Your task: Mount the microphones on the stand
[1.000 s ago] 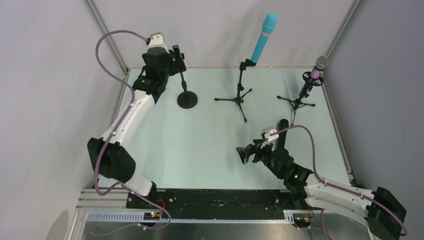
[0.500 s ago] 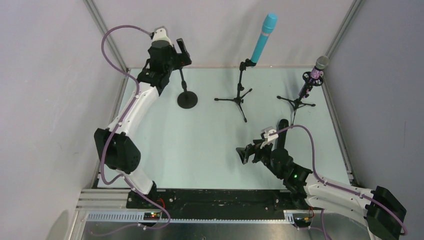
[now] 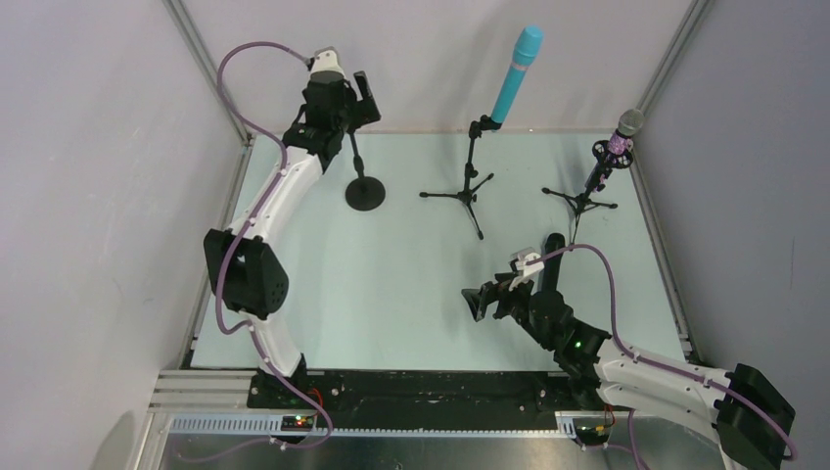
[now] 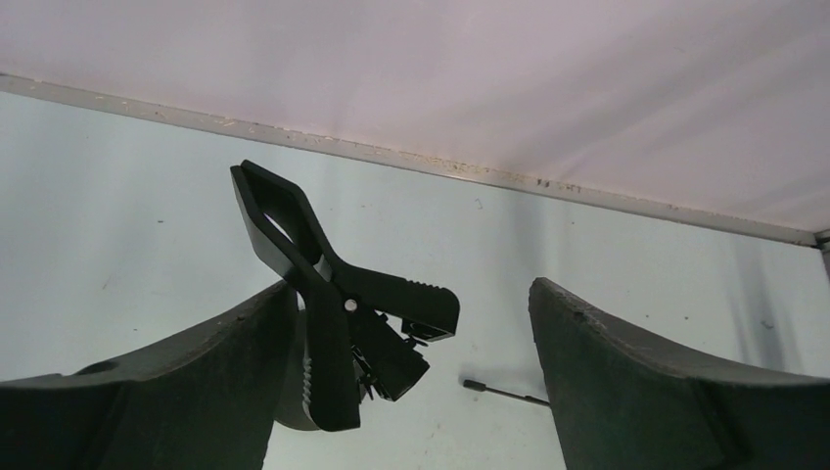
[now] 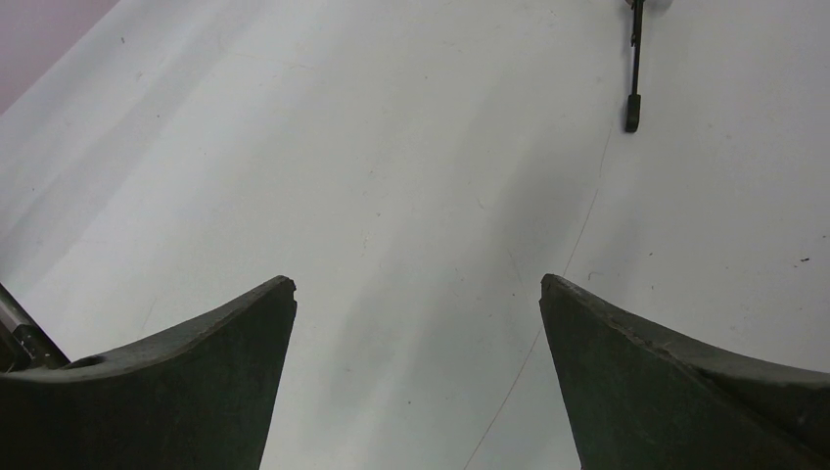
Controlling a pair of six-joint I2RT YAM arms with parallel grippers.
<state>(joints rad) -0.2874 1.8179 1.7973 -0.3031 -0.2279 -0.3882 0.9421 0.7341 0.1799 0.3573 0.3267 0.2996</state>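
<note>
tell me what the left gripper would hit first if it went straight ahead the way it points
Most likely the black spring clip on the round-base stand, just ahead between the left gripper's open fingers, nearer one of them. Depth is unclear; past it lies the table.

No text, label, number or sign can be read, neither on the turquoise microphone (image 3: 516, 73) nor on the purple microphone (image 3: 614, 149).
</note>
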